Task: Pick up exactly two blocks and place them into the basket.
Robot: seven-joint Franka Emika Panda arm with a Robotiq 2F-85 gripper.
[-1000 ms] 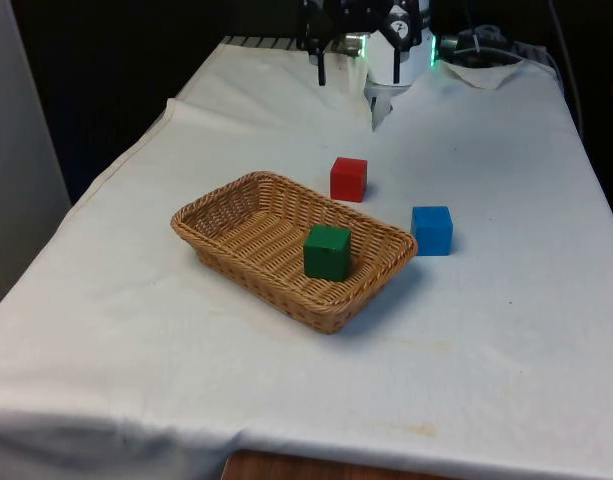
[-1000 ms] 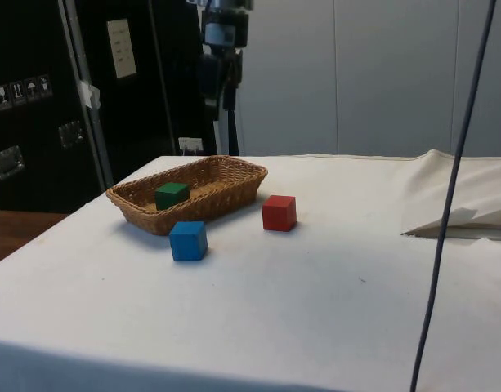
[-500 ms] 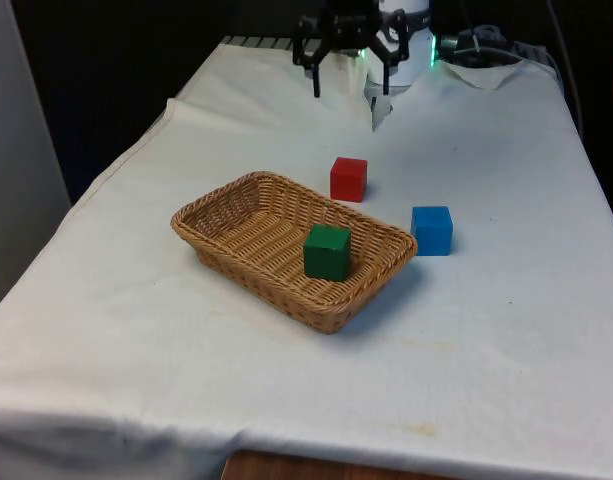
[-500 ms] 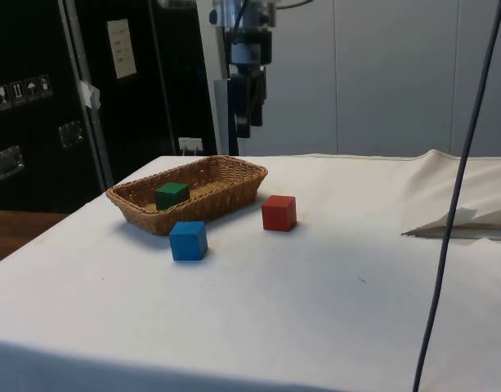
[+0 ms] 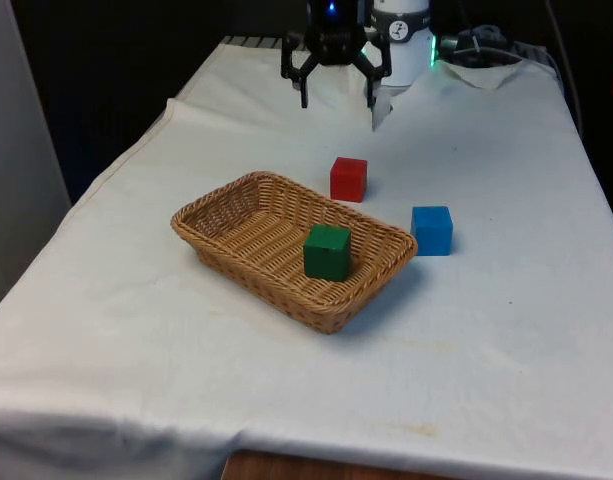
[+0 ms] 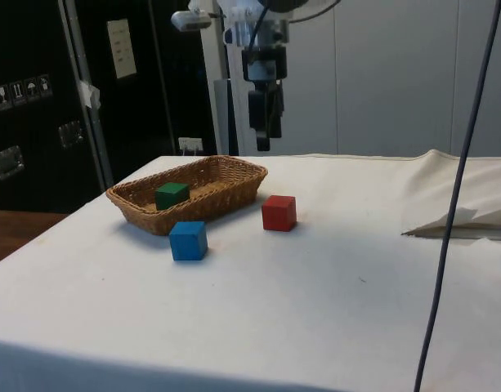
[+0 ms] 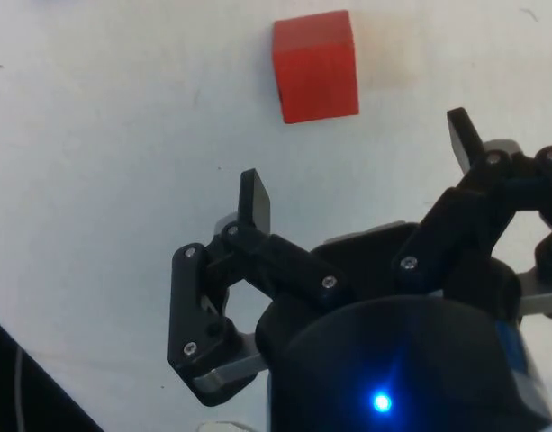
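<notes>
Your basket (image 5: 248, 213) sits mid-counter (image 5: 506, 330) with its long axis running from far left to near right in the front view. Three blocks total: one green block (image 5: 327, 251) inside the basket at its near-right end, one red block (image 5: 348, 179) just beyond the far rim, one blue block (image 5: 432, 230) off the basket's right. Your gripper (image 5: 337, 93) hangs above the counter beyond the red block, jaws spread wide, holding nothing.

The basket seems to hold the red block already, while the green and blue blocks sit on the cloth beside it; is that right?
Not quite: the block inside the basket is the green block, as the front view shows. The red block sits on the cloth with the blue block.
</notes>
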